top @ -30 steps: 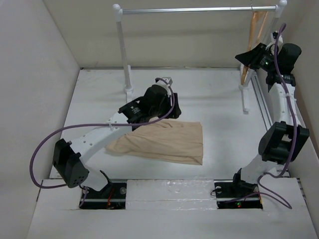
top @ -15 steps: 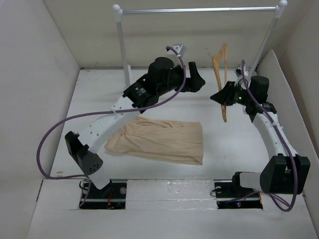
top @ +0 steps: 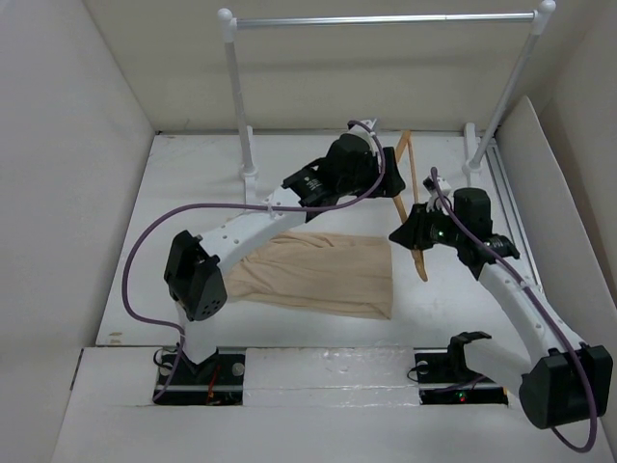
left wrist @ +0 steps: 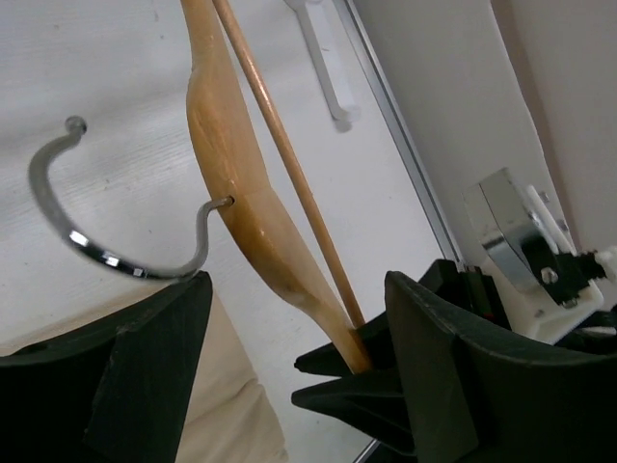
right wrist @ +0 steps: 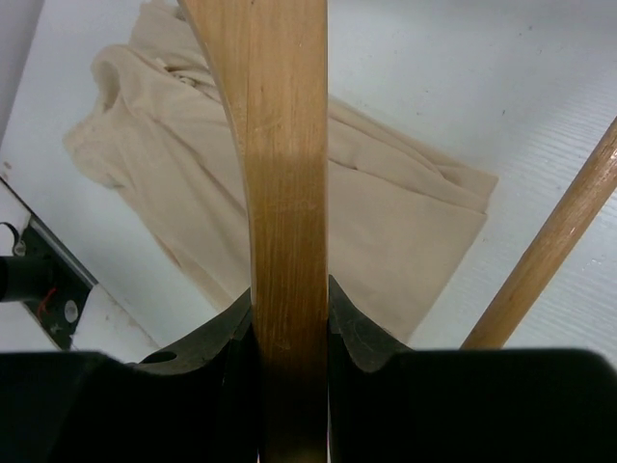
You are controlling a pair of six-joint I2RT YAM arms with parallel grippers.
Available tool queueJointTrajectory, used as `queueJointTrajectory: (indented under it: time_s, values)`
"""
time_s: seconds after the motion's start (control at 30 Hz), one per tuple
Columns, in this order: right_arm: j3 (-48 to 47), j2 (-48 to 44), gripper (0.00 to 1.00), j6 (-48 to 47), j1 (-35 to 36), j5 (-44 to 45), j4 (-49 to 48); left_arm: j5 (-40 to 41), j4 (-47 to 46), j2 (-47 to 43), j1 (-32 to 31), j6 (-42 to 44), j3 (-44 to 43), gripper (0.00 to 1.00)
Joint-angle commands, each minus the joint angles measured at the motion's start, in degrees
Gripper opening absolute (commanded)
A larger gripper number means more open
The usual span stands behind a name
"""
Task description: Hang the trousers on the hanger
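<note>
Two pincers meet at the hanger (top: 403, 174), which is held in the air above the tabletop (top: 193, 183), just to the right of the trousers (top: 318, 275)

Right pincer (top: 416, 234): clamped on the flat wooden shoulder near its lower end, with the fingers (right wrist: 227, 338) pressed against both faces

Left pincer (top: 386, 172): jaws spread wide on either side of the upper half of the wood, touching nothing. The metal hook (left wrist: 96, 258) curls away beside one finger

Trousers: folded flat on the tabletop between the two arms, apart from the hanger and ungripped

Step in hand, as judged: a second hold on the hanger, to steady it before the cloth goes over the thin crossbar (left wrist: 289, 183)

For a clean result, the left pincer should close on the broad shoulder only, clear of the hook's stem and of the crossbar, so that the bar is left free for the legs. The right pincer should not let go until that second hold is firm, because a hanger gripped at one end is likely to swing. Turning the open side of the bar toward the trousers would shorten the later threading move
</note>
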State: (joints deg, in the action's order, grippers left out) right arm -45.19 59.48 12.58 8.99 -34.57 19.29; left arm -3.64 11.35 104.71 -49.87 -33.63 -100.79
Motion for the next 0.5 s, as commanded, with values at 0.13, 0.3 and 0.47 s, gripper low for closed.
queueJointTrajectory:
  time_s: [0.13,0.3,0.47]
  values:
    - [-0.78,-3.23,0.06,-1.60,6.99,6.35,0.66,2.32,-8.27,-1.17,-0.41,-4.87,2.70,0.66]
    - [2.73,-7.09,0.06,0.95,10.34,8.81,1.19,5.13,-10.56,-1.52,-1.55,-5.83,6.38,0.43]
    - [5.20,-11.14,0.45,3.07,10.96,8.38,2.94,6.45,-10.92,-2.84,-2.08,-8.03,9.73,0.00]
